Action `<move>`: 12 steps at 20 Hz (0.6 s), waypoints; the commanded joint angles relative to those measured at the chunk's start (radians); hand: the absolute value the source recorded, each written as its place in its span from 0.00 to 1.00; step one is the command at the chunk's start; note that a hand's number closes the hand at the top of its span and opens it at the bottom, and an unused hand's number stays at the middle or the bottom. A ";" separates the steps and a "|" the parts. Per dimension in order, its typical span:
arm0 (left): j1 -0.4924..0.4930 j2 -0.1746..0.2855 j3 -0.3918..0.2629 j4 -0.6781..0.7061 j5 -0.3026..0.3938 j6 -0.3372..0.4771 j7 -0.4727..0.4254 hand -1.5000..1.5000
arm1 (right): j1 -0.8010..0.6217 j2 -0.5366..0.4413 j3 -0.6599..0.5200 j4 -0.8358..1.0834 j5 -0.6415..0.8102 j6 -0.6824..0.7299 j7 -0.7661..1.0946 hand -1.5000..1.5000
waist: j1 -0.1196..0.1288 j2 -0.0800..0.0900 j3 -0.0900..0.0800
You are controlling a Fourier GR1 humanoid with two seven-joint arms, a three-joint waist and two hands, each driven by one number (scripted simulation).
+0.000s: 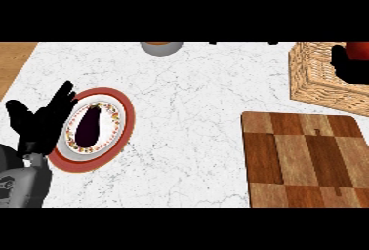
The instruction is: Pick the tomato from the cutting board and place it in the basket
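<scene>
- Tomato point(359, 49): seen as a red patch at the view's upper right edge, over the basket point(317, 78) and against the top of the right hand point(349, 68). It is not on the cutting board point(306, 161). Whether it touches the basket's floor is hidden.
- Right hand: a dark mass over the basket's opening, touching the tomato. Whether it is clamped on the tomato or apart from it cannot be told from this view.
- Left hand point(36, 122): spread apart, holding nothing, resting at the view's left edge just beside the plate point(119, 132).
- Plate: holds a dark eggplant point(88, 128), well apart from the task area.
- Basket: woven, standing on the surface point(187, 107) just beyond the cutting board's far edge.
- Handling, judged: the tomato is likely light, round and smooth-skinned, so prone to slip and roll. It is soft enough to bruise if squeezed or let fall. Best hold is around its widest part, from opposite sides.
- Stage, judged: the carry appears complete. What is left is a low release inside the basket.
- Risk, judged: the basket's wall stands close to the hand on withdrawal.
</scene>
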 commanded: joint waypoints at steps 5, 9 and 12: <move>-0.008 -0.017 -0.012 0.028 -0.023 0.005 -0.026 0.50 | 0.019 -0.109 -0.110 0.369 -0.026 -0.152 -0.313 1.00 | 0.003 0.004 0.001; 0.012 0.019 0.026 0.028 0.007 -0.035 -0.031 0.50 | 0.052 -0.158 -0.149 0.423 -0.075 -0.166 -0.397 1.00 | -0.002 0.000 0.000; -0.005 -0.039 -0.012 0.028 -0.029 0.020 -0.027 0.50 | 0.063 -0.148 -0.142 0.454 -0.086 -0.207 -0.433 1.00 | -0.004 0.000 0.000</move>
